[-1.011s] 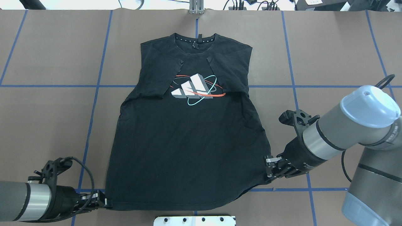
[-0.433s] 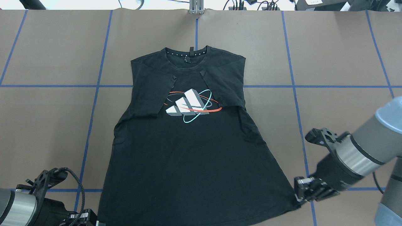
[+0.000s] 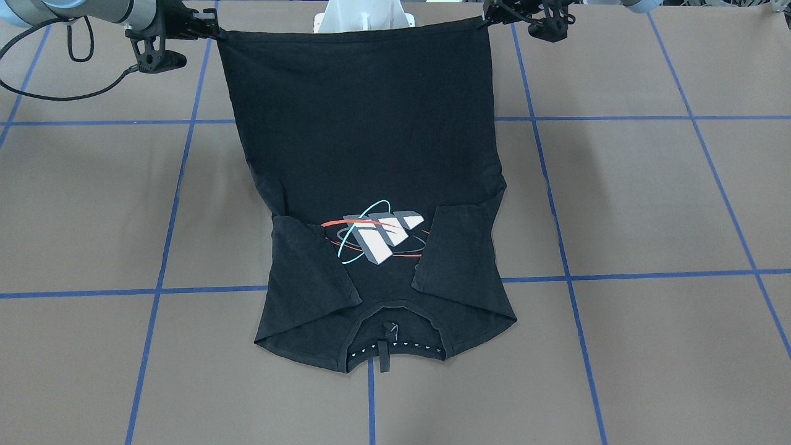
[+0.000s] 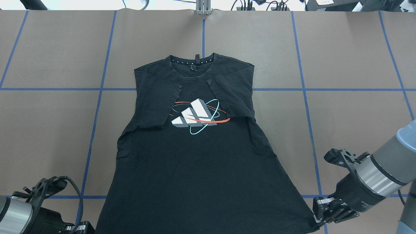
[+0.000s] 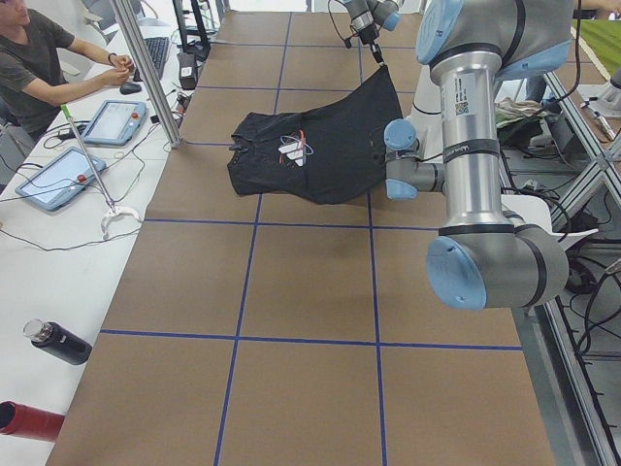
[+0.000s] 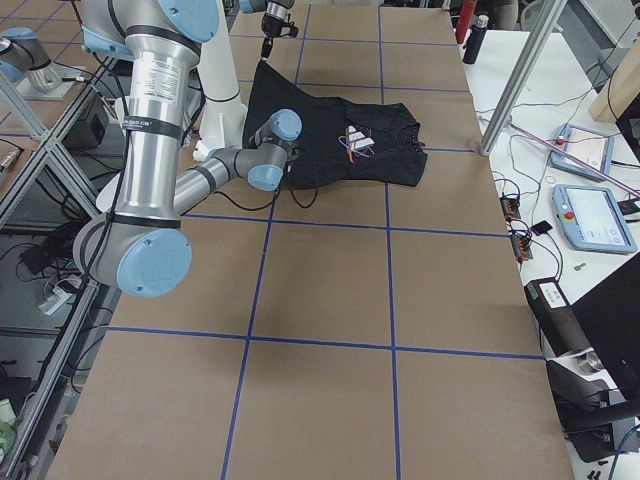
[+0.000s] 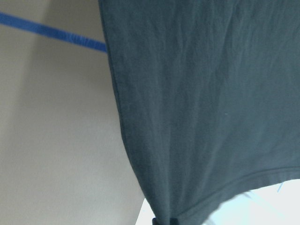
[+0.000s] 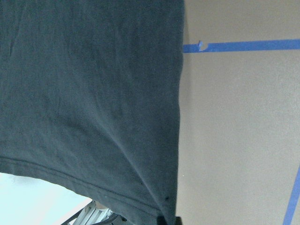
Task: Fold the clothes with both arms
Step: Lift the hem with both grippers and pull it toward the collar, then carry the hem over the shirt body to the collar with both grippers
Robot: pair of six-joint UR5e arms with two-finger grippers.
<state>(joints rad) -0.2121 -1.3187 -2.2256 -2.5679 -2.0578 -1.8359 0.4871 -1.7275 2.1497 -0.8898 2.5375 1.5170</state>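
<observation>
T-shirt (image 4: pixel 201 169), black, printed side up, on the brown table (image 4: pixel 357 65): the collar (image 4: pixel 195 61) end lies flat on the far side, and both sleeves are folded inward so they partly cover the print (image 4: pixel 198 115). The hem is raised off the table at the robot's edge and stretched between two held corners. The left gripper (image 3: pixel 488 21) is clamped on one hem corner and the right gripper (image 4: pixel 317 219) on the other; each wrist view shows cloth hanging from a pinched corner. Step in hand, as judged: hem lifted, ready for the bottom-to-top fold. The next move calls for both grippers to travel together toward the collar, level and matched in pace with the hem taut, then lay it down near the shoulders without dragging the sleeves open. Creases show along both side edges below the sleeves and may need pulling out. Surroundings: blue tape (image 4: pixel 304 97) grid on the table; white pedestal (image 3: pixel 364 18) just behind the hem; operator (image 5: pixel 39 58), tablets (image 5: pixel 107 121) and bottle (image 5: pixel 58 342) on a side bench, well apart. None of these stands between hem and collar.
</observation>
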